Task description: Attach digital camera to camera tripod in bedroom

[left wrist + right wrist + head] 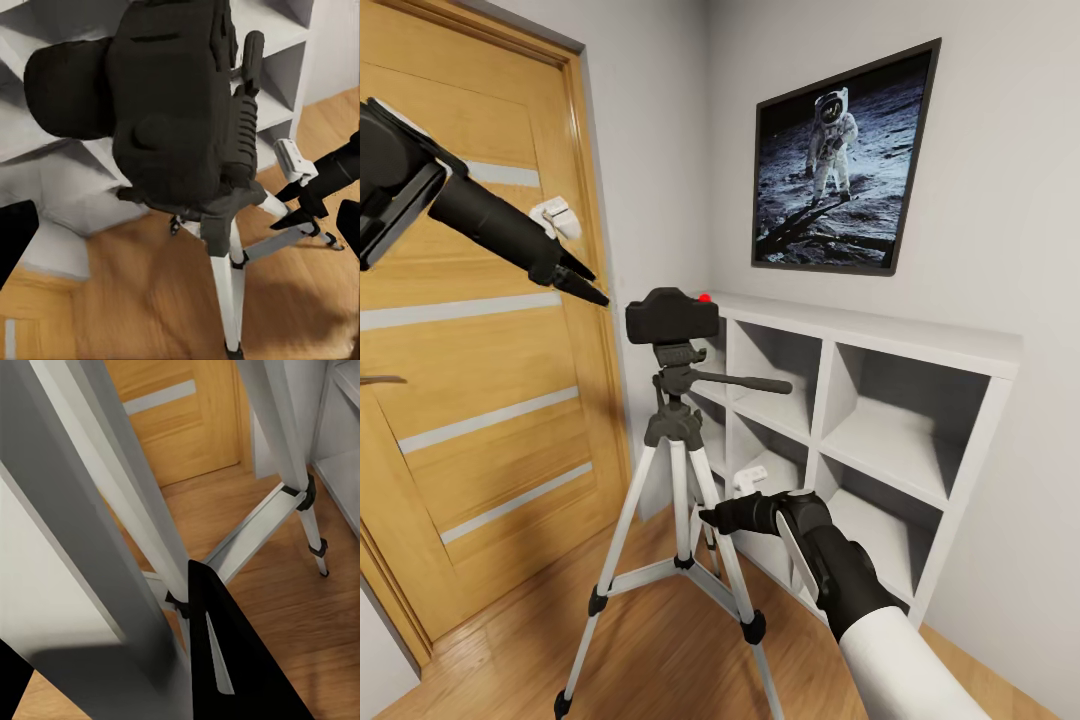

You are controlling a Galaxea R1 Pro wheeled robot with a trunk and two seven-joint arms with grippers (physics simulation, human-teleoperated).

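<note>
Pale grey walls, a wooden door (480,330), a white cube shelf (860,420) and an astronaut picture (840,160) are seen in the head view. On the wood floor (660,650) the camera tripod (680,480) is stood upright, just beside the shelf. The digital camera (671,317) is seen sitting on top of the tripod's black head, so it looks already set in place. The left gripper (585,280) is held up and to the left of the camera, near it but not touching, and it is the nearer one. Its two fingers are pointed down toward the camera with a wide gap between them, and nothing is held. The right gripper (710,517) is held low, close to the tripod legs; whether it is pinching a leg cannot be told.

From the left wrist view, the digital camera (172,112) is seen from above on the tripod (225,285), right under this arm. The right gripper (300,199) is seen down by a leg.

From the right wrist view, silver tripod legs (120,510) are seen very close, with one dark finger (225,660) beside them. The grip cannot be told here either.
</note>
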